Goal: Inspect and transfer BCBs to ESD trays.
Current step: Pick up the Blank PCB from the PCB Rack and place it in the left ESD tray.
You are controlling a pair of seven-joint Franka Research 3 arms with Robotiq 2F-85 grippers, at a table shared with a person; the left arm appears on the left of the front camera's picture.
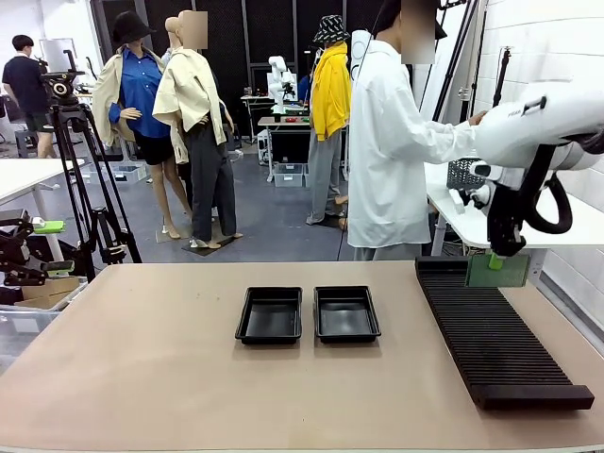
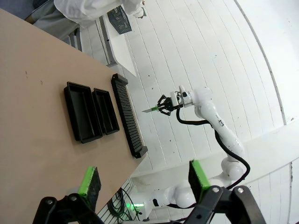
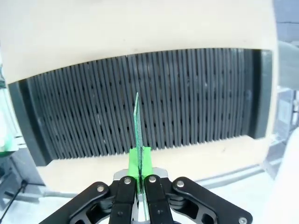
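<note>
My right gripper (image 1: 495,261) is shut on a green BCB (image 1: 502,270), holding it upright well above the middle of the long black slotted rack (image 1: 495,335). The right wrist view shows that board (image 3: 138,122) edge-on between the green pads (image 3: 139,162), over the rack's slots (image 3: 149,105). Two black ESD trays (image 1: 270,314) (image 1: 345,312) sit side by side mid-table, both with bare floors. My left gripper (image 2: 142,179) hangs open high above the table, nothing between its fingers; far off it sees the right arm's gripper (image 2: 164,105) with the board (image 2: 150,109).
A person in a white coat (image 1: 392,151) stands beyond the far edge, turned toward a white side table (image 1: 472,222). A tripod (image 1: 85,179) and a bin (image 1: 28,302) stand left of the table. Bare tabletop (image 1: 142,359) lies left of and in front of the trays.
</note>
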